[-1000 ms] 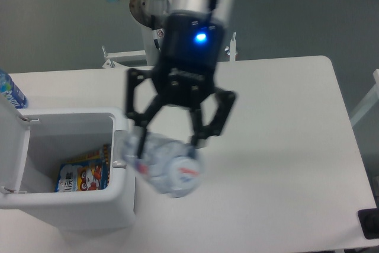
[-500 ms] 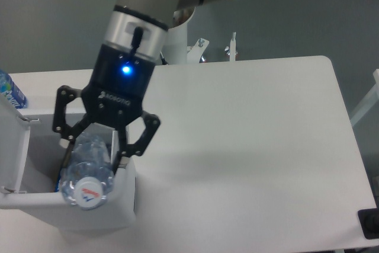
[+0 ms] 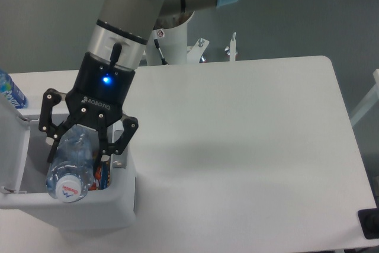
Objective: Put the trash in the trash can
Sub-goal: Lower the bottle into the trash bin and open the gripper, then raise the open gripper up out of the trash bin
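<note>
Bottle over the bin, not released.
Your end effector (image 3: 80,149) grips the bottle (image 3: 72,164) above the bin (image 3: 121,197); wrapper (image 3: 104,173) already inside.

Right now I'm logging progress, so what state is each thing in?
trash can: lid open, upright.
crushed bottle: capped, held over the can's opening.
tool: shut on the crushed bottle.
snack wrapper: inside the can, mostly hidden.
blue-labelled bottle: behind the lid, mostly cut off.
</note>
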